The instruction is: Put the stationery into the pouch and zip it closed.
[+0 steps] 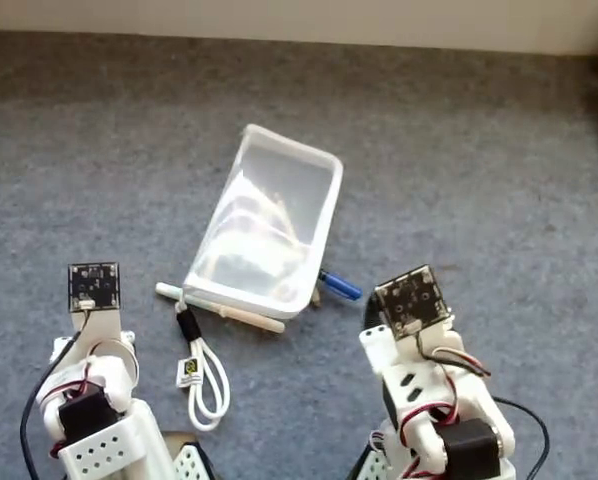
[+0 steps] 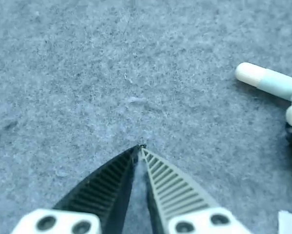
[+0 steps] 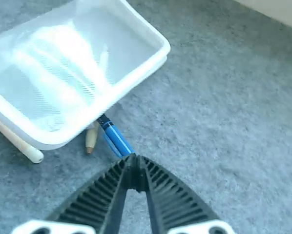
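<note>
The clear white pouch point(image 1: 269, 225) lies at the middle of the grey carpet, on top of several pens. A blue pen point(image 1: 339, 285) sticks out from under its near right corner, next to a short wooden pencil tip point(image 3: 91, 139). A cream pen point(image 1: 249, 318) and a white pen with a pale green band point(image 1: 169, 291) poke out along its near edge. My left gripper point(image 2: 140, 147) is shut and empty over bare carpet, beside the white pen's cap point(image 2: 268, 82). My right gripper point(image 3: 135, 158) is shut and empty just short of the blue pen point(image 3: 114, 139).
A white looped cable point(image 1: 207, 380) with a black plug point(image 1: 188, 324) lies between the two arms, near the pens. The left arm point(image 1: 89, 400) and right arm point(image 1: 429, 400) stand at the near edge. Open carpet stretches far and right of the pouch point(image 3: 73, 73).
</note>
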Action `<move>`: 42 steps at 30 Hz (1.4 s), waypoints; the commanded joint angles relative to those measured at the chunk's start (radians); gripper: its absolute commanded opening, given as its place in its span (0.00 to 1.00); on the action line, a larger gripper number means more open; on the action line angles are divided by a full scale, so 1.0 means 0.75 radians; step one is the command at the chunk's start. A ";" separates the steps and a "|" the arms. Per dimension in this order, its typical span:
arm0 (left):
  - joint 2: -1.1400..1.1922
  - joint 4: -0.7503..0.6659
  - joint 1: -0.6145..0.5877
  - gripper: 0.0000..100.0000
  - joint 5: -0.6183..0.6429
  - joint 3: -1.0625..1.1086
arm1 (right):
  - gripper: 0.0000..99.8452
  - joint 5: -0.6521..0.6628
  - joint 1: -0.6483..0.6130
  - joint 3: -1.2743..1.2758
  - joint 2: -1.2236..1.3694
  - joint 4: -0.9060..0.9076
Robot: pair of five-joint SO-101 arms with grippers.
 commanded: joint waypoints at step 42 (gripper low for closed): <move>-0.011 -0.141 -0.167 0.21 0.151 0.030 | 0.06 -0.601 -1.120 -0.367 1.462 -0.717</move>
